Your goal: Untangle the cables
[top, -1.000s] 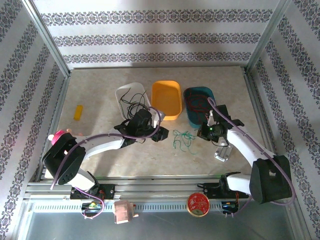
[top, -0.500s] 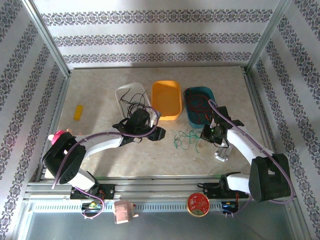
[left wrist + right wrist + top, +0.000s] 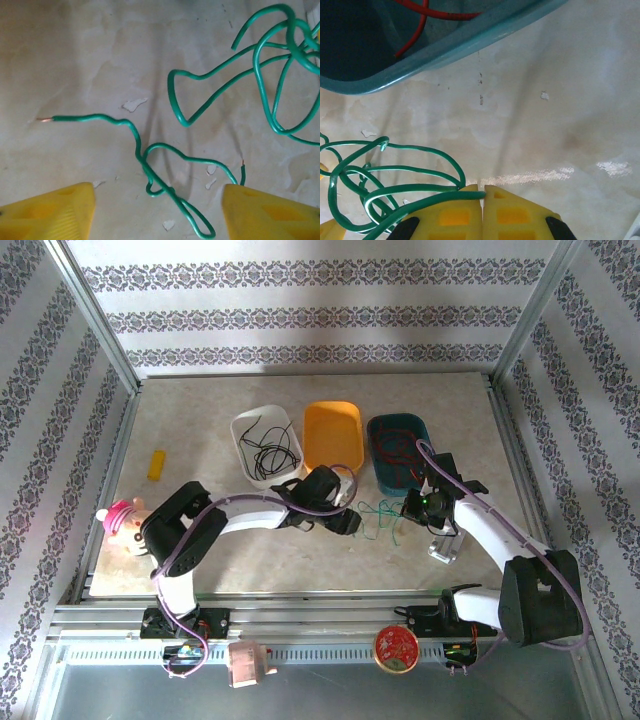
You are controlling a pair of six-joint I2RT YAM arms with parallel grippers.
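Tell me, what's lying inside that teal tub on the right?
Thin red cables, curled on the floor of the teal tub. From above, the right arm covers the tub's near right corner, so anything lying there is hidden.

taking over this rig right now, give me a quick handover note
Left end effector: open, over the green cables on the table, one strand lying between its fingers.
Right end effector: shut on a strand of the green cables at the pile's right side.
Done: black cables in the white tray, red cables in the teal tray.
Left: green cables are tangled on the table; the orange tray has no cable in it.
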